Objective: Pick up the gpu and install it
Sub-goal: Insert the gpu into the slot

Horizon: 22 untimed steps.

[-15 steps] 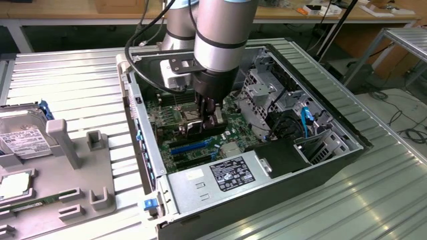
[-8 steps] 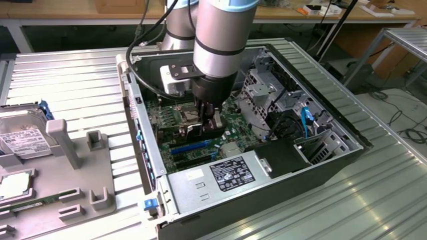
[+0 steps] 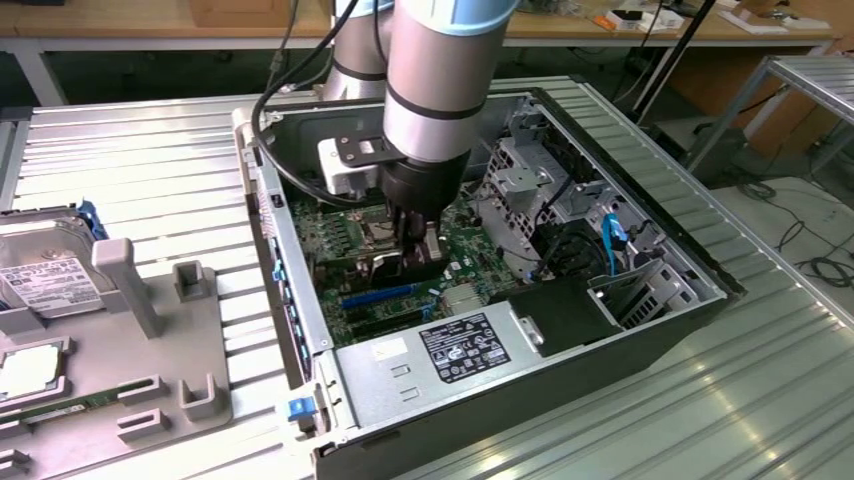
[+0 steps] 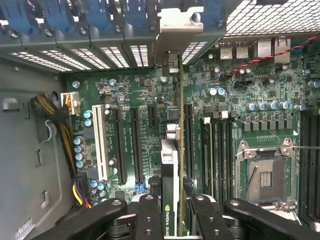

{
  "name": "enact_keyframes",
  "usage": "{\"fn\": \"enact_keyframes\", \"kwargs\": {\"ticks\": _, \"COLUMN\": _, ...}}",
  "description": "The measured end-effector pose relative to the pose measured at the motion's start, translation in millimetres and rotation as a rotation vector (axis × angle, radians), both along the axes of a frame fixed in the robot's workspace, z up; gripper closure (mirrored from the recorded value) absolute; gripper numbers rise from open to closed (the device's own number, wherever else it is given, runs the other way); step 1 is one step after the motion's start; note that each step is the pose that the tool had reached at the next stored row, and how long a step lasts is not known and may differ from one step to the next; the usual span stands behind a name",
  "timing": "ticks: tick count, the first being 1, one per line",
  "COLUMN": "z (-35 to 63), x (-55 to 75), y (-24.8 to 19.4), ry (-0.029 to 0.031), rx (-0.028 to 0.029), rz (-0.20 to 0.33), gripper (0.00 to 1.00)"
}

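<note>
My gripper (image 3: 414, 240) reaches down inside the open computer case (image 3: 641, 320), over the green motherboard (image 3: 467, 245). It is opening around the gpu (image 3: 407, 262), a dark card on edge. In the wrist view the gpu (image 4: 170, 160) runs edge-on away from my fingers (image 4: 148, 212), along the row of black expansion slots (image 4: 120, 145). Its silver end bracket (image 4: 180, 22) sits at the case's rear slot openings. Whether the card's lower edge sits in a slot I cannot tell.
A white slot (image 4: 100, 142), memory slots (image 4: 215, 150) and the bare CPU socket (image 4: 265, 175) flank the card. The power supply (image 3: 441, 350) and drive cage (image 3: 534, 190) crowd the case. A grey tray (image 3: 120, 330) at the exterior view's left carries a hard drive (image 3: 40, 275).
</note>
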<state>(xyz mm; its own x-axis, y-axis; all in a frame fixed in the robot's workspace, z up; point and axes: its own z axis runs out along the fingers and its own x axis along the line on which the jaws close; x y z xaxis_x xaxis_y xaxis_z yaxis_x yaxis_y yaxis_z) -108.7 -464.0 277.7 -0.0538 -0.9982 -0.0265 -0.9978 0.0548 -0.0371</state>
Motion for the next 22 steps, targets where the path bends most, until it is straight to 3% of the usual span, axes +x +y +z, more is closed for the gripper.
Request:
{"fn": "enact_keyframes", "kwargs": {"ticks": 2, "z": -1.0, "x": -0.9, "y": 0.0, "ry": 0.0001, "rx": -0.0033, "rz": 0.006, "gripper": 0.73}}
{"fn": "enact_keyframes", "kwargs": {"ticks": 5, "z": -1.4, "x": -4.5, "y": 0.0, "ry": -0.0006, "rx": -0.0036, "rz": 0.014, "gripper": 0.73}}
{"fn": "enact_keyframes", "kwargs": {"ticks": 7, "z": -2.0, "x": -6.9, "y": 0.1, "ry": -0.0095, "rx": -0.0035, "rz": 0.014, "gripper": 0.73}}
{"fn": "enact_keyframes", "kwargs": {"ticks": 9, "z": -2.2, "x": -7.4, "y": 0.3, "ry": -0.0128, "rx": -0.0034, "rz": 0.014, "gripper": 0.73}}
{"fn": "enact_keyframes", "kwargs": {"ticks": 22, "z": -16.2, "x": -8.1, "y": 0.6, "ry": -0.0138, "rx": -0.0021, "rz": 0.014, "gripper": 0.73}}
